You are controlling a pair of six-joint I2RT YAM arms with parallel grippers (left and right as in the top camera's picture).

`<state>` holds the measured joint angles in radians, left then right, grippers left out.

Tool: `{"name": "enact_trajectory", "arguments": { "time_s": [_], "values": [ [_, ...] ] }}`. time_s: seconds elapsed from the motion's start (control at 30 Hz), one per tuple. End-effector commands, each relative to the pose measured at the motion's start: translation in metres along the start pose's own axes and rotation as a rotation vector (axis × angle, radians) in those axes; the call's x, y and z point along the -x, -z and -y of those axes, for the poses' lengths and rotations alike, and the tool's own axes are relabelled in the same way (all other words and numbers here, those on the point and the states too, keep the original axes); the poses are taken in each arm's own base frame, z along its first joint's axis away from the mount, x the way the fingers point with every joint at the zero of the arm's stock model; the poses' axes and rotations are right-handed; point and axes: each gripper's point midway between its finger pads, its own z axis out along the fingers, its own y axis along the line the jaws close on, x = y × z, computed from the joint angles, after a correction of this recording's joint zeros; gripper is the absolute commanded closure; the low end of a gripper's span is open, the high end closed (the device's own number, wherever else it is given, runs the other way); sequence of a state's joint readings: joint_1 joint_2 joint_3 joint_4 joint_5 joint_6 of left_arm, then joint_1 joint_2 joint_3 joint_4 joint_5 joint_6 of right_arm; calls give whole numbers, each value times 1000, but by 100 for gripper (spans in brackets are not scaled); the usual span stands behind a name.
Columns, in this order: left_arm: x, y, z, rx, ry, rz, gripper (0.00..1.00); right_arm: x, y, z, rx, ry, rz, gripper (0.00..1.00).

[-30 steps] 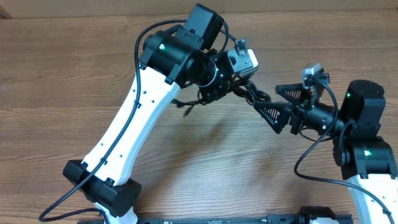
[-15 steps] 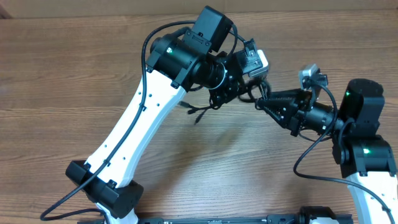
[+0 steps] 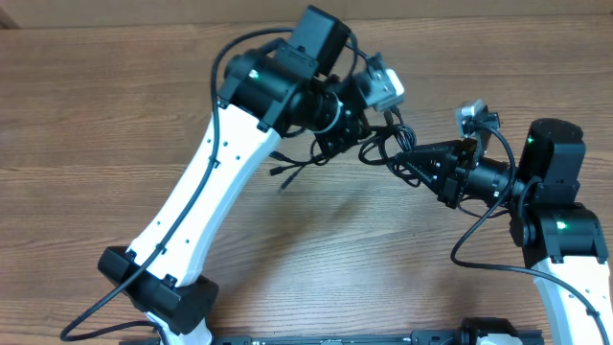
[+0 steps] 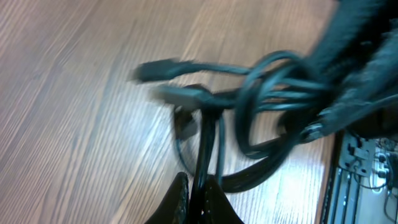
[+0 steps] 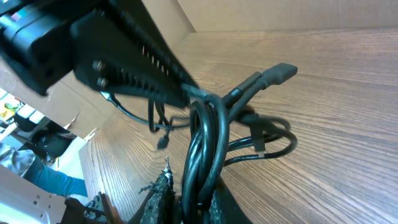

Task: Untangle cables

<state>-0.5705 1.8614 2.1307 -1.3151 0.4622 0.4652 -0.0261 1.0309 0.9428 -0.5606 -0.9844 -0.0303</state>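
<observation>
Left gripper (image 4: 198, 200): jaws pinched tight on a couple of strands of the cables (image 4: 249, 106). Right gripper (image 5: 189, 200): jaws closed around a looped bunch of the same tangle. The bundle hangs between the two grippers and looks lifted off the table (image 3: 86, 115). Several plug ends stick out free. The step looks like pulling the knot apart. To do it well, grip firmly and draw apart slowly and level. Watch that the loops open rather than cinch. If they tighten, regrip on a single strand near a free plug.
</observation>
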Motion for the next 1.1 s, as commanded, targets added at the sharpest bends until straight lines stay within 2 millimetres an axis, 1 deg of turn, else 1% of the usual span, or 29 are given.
{"name": "enact_trajectory", "arguments": {
  "time_s": [0.0,0.07,0.13,0.33,0.57,0.9,0.97,1.07],
  "values": [
    [-8,20,-38,139,140,-2,96,7,3,-5,6,21,11,96],
    [-15,26,-50,172,201,-6,96,8,3,-8,22,23,12,96],
    [-20,29,-59,183,247,-6,96,8,3,-11,43,27,13,96],
    [-34,34,-73,201,329,-27,96,9,3,-13,50,33,16,96],
    [-61,43,-96,295,449,-89,96,9,3,-13,50,33,16,96],
    [-75,51,-105,308,502,-112,96,11,3,-13,50,40,21,96],
    [-81,53,-108,335,508,-135,95,15,3,-16,70,60,34,96],
    [-94,60,-118,427,562,-179,96,23,5,-30,141,122,62,96]
  ]
}}
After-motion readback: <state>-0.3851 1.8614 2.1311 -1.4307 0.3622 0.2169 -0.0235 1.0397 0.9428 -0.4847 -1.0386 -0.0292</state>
